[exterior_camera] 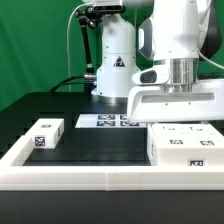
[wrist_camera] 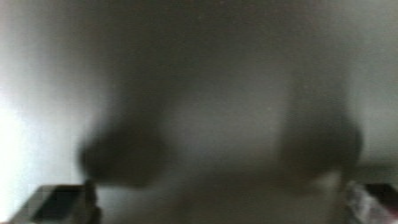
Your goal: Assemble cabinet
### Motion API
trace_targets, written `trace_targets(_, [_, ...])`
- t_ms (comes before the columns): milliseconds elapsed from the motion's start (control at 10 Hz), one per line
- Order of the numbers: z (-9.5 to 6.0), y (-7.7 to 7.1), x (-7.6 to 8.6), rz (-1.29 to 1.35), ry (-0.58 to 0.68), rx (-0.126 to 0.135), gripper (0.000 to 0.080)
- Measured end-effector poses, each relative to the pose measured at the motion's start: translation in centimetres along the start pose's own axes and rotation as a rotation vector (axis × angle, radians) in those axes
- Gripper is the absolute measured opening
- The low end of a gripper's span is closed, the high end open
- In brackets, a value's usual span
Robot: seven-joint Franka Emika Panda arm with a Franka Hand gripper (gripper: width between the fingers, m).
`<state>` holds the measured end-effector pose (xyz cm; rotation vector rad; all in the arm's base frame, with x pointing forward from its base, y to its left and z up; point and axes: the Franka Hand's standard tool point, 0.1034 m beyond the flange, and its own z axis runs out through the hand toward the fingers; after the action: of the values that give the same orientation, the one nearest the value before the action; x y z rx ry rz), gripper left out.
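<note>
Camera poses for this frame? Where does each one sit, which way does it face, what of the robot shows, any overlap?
Exterior view: off the arm, just outside the nearest table rim, facing across the table toward the robot base; shows the arm and gripper low over the cabinet body.
Wrist view: on the wrist, facing a close pale surface, all blur; two dark smears, probably shadows; fingers at the bottom corners.
Shared: probably the gripper and cabinet body; blur prevents confirming.

Cabinet body [exterior_camera: 180,148]: white plastic, smooth, semi-matt; paper-like b/w tags. Small block [exterior_camera: 45,135]: same white plastic. Bench [exterior_camera: 100,145]: black, matt top w/ smooth white rim [exterior_camera: 110,178]. Marker board [exterior_camera: 105,121]: flat, matt white. Arm [exterior_camera: 185,40]: glossy white shell. Backdrop [exterior_camera: 30,50]: matt green, cloth-like. Wrist view too blurred to judge finish
</note>
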<state>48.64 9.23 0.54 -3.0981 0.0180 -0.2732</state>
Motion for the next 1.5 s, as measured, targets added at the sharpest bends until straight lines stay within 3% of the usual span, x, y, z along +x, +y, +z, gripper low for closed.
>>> trace_targets(100, [0.0, 0.0, 0.0, -0.001, 0.000, 0.000, 0.0572])
trace_targets(200, [0.0, 0.0, 0.0, -0.002, 0.000, 0.000, 0.0572])
trace_targets(400, [0.0, 0.1, -0.1, 0.000, -0.001, -0.002, 0.0254])
trace_targets(500, [0.1, 0.4, -0.1, 0.001, -0.003, -0.005, 0.0254])
trace_targets(600, [0.1, 0.4, -0.1, -0.003, -0.003, -0.005, 0.0167])
trace_targets(800, [0.1, 0.4, -0.1, -0.008, -0.003, -0.005, 0.0163])
trace_targets(900, [0.1, 0.4, -0.1, -0.008, -0.003, -0.005, 0.0054])
trace_targets(1000, [0.1, 0.4, -0.1, -0.008, -0.003, -0.005, 0.0017])
trace_targets(1200, [-0.2, 0.4, -0.1, -0.015, -0.006, -0.004, 0.0003])
trace_targets(1500, [-3.2, 0.2, 0.3, -0.025, -0.008, 0.004, 0.0002])
